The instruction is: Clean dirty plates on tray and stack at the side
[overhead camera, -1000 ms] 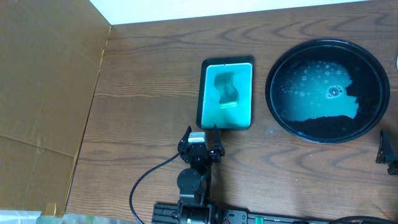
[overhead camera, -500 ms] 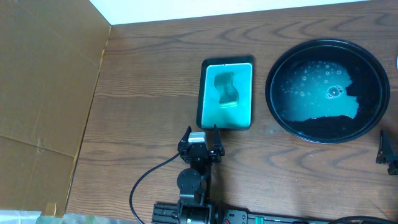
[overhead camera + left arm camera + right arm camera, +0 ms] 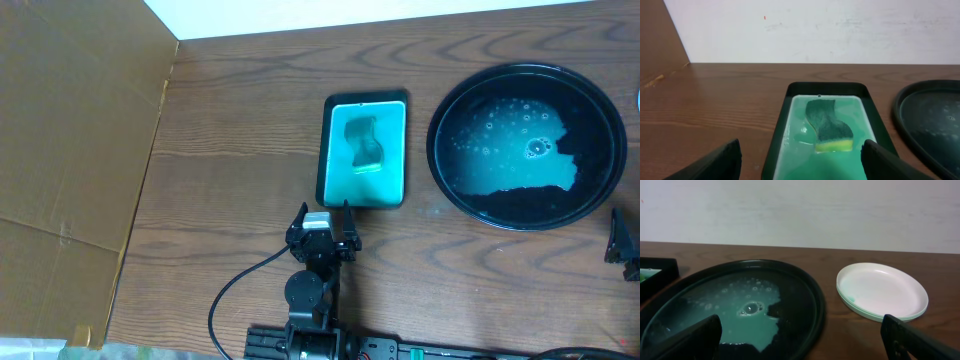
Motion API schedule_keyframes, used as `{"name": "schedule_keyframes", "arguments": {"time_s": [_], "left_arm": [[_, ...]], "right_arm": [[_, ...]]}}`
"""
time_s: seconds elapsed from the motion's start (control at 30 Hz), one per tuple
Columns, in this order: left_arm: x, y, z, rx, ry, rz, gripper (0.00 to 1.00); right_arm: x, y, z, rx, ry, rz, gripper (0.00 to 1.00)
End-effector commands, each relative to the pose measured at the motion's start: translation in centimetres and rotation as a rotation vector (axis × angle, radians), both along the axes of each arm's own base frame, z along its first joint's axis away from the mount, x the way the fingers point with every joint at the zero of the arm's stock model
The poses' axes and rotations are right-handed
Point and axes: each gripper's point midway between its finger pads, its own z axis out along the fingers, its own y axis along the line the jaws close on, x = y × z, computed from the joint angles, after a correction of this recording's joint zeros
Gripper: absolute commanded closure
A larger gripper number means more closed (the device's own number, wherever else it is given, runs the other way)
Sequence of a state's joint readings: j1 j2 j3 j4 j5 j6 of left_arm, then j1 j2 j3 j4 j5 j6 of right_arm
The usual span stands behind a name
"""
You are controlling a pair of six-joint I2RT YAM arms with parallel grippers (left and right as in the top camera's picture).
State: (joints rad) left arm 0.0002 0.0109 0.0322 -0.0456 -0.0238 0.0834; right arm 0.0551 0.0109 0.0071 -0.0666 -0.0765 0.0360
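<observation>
Left pincer [image 3: 802,167] is released, jaws spread wide and holding nothing. Straight ahead of it, just past the tips, sits a dish [image 3: 827,88] of teal water with a sponge [image 3: 828,127] lying in it. Right pincer [image 3: 800,341] is likewise spread open and empty. Ahead of it and to its left lies the tray [image 3: 816,305], with sudsy teal water pooled over part of its floor and no plate on it. Ahead and to its right, apart from the tray's rim, the plates [image 3: 882,289] sit stacked on the table [image 3: 940,270]. The top face is white save a small teal fleck at its near-left edge. At least two rims show, but the full count cannot be told.

Judged from this, the washing and stacking look finished or all but finished: nothing remains on the tray, and the stack stands at the side.

The table is dark brown wood. Well off to the left pincer's left stands brown cardboard [image 3: 70,130], and a plain white wall [image 3: 800,210] closes the far side
</observation>
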Motion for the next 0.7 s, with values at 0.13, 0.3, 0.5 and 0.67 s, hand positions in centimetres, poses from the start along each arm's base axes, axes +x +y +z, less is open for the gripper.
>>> {"name": "schedule_keyframes", "arguments": {"time_s": [0.13,0.3,0.5,0.67], "left_arm": [[-0.01,-0.09,-1.88,0.011,0.049,-0.010,0.23],[-0.01,-0.09,-1.88,0.011,0.049,-0.010,0.23],[-0.01,-0.09,-1.88,0.011,0.049,-0.010,0.23],[-0.01,-0.09,-1.88,0.011,0.049,-0.010,0.23]], "right_arm": [[-0.03,0.04,-0.06,-0.015,-0.002,0.001,0.01],[-0.03,0.04,-0.06,-0.015,-0.002,0.001,0.01],[-0.03,0.04,-0.06,-0.015,-0.002,0.001,0.01],[-0.03,0.04,-0.06,-0.015,-0.002,0.001,0.01]]}}
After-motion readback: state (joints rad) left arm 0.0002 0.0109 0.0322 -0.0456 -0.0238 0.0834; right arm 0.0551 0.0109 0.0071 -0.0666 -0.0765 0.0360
